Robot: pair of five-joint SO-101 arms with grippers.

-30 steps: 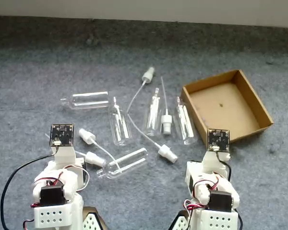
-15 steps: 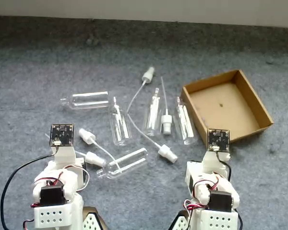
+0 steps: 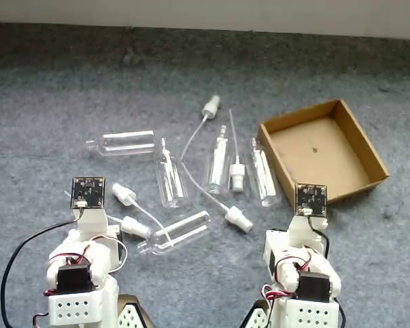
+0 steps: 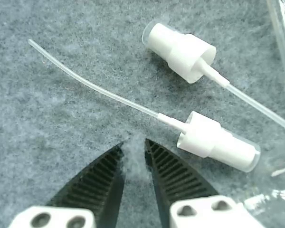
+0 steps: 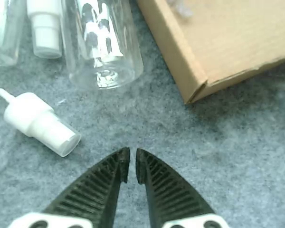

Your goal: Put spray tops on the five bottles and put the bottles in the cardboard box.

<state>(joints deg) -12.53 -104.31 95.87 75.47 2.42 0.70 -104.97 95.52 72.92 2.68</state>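
Observation:
Five clear bottles lie capless on the grey carpet: one [image 3: 119, 143] at the left, three [image 3: 171, 179] [image 3: 217, 162] [image 3: 262, 172] side by side in the middle, one [image 3: 178, 232] nearer the arms. Loose white spray tops [image 3: 210, 106] [image 3: 236, 176] [image 3: 239, 219] [image 3: 123, 194] [image 3: 134, 226] with thin tubes lie among them. The cardboard box [image 3: 355, 140] sits at the right, empty. My left gripper [image 4: 133, 146] hovers shut just short of a spray top [image 4: 218, 142], a second spray top [image 4: 180, 50] beyond. My right gripper [image 5: 131, 159] is shut over bare carpet, near a spray top [image 5: 40, 123], a bottle's base [image 5: 102, 42] and the box corner [image 5: 194, 90].
Both arms, left arm [image 3: 82, 273] and right arm [image 3: 302, 270], sit at the near edge of the carpet. A pale wall strip [image 3: 205, 14] borders the far side. Open carpet lies to the far left and in front of the box.

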